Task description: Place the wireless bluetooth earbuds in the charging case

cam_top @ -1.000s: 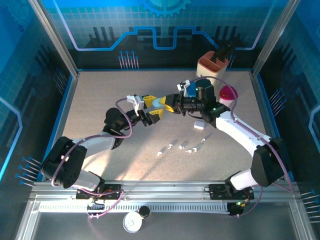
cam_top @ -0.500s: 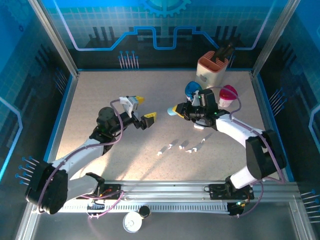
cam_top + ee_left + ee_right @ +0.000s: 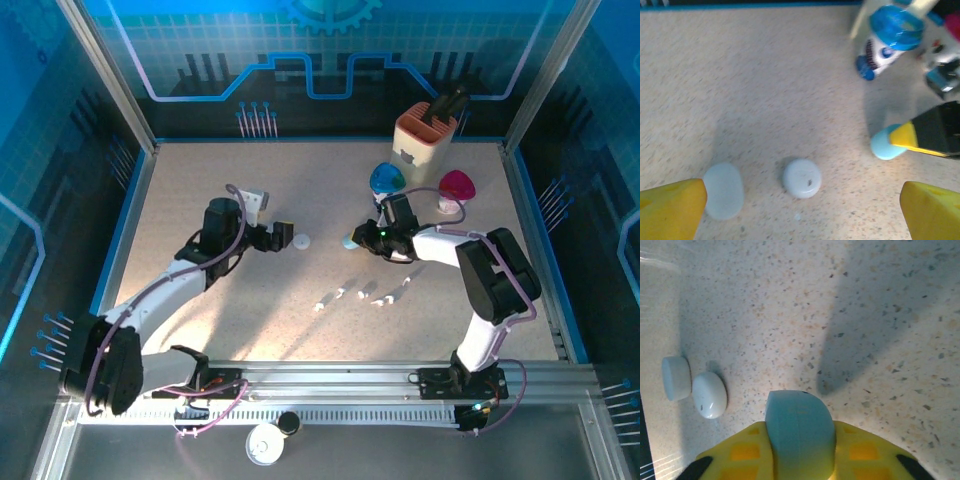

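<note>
Your right gripper (image 3: 358,240) is clamped on a pale blue charging case (image 3: 799,430). The case's rounded end sticks out past the yellow pads (image 3: 747,450) that flank it. The case sits low at the speckled table (image 3: 200,190), about mid-table, and you cannot tell whether it touches the surface. Your left gripper (image 3: 284,239) is spread wide with nothing in it, its yellow fingertips (image 3: 675,205) far apart, and it faces the right gripper. Between the two grippers a round white case (image 3: 802,178) lies on the table. A pale oval case (image 3: 723,190) lies near it, not touching it, and both are clear of the blue one. The wireless bluetooth earbuds (image 3: 365,292) lie loose on the table in a ragged row, on the near side of the right gripper, toward the arm bases. Beyond the right gripper stand a blue-domed container (image 3: 386,178) and a pink-domed container (image 3: 458,185). An orange-and-white box (image 3: 424,138) stands close to the back wall.
</note>
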`<state>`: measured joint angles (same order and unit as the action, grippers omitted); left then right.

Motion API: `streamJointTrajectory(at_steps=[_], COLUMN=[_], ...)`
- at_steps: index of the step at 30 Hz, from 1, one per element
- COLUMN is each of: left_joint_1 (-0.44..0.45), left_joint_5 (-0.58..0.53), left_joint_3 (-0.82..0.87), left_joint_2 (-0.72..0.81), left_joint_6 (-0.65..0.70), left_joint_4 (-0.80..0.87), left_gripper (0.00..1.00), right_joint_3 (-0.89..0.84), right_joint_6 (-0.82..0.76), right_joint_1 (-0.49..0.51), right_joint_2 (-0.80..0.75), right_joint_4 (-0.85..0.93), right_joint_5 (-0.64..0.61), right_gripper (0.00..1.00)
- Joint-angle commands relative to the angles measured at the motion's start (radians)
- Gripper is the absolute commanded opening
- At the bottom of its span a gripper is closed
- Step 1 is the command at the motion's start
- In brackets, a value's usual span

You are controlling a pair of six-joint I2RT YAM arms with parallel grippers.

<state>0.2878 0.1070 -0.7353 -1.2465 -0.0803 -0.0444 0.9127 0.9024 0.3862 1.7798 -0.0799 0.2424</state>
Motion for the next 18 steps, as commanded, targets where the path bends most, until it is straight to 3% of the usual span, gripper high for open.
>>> streamJointTrajectory(at_steps=[1,9,13,18], left_joint_1=[-0.031,-0.082,-0.085,-0.085], left_joint_5=[-0.094,-0.125,-0.124,-0.100], left_joint_3=[-0.099,-0.308,-0.389,-0.480], left_joint_2=[-0.060,-0.275,-0.389,-0.526], left_joint_6=[-0.067,-0.089,-0.066,-0.057], left_joint_4=[0.210,0.498,0.570,0.627], left_gripper=[0.99,0.94,0.90,0.81], right_joint_3=[-0.007,0.043,0.071,0.082], right_joint_6=[-0.009,-0.108,-0.179,-0.213], right_joint_1=[0.011,0.023,0.047,0.081], right_joint_2=[0.002,-0.129,-0.199,-0.263], right_joint_4=[-0.025,0.139,0.224,0.270], right_joint_5=[-0.031,-0.101,-0.127,-0.138], right_gripper=[0.34,0.69,0.76,0.76])
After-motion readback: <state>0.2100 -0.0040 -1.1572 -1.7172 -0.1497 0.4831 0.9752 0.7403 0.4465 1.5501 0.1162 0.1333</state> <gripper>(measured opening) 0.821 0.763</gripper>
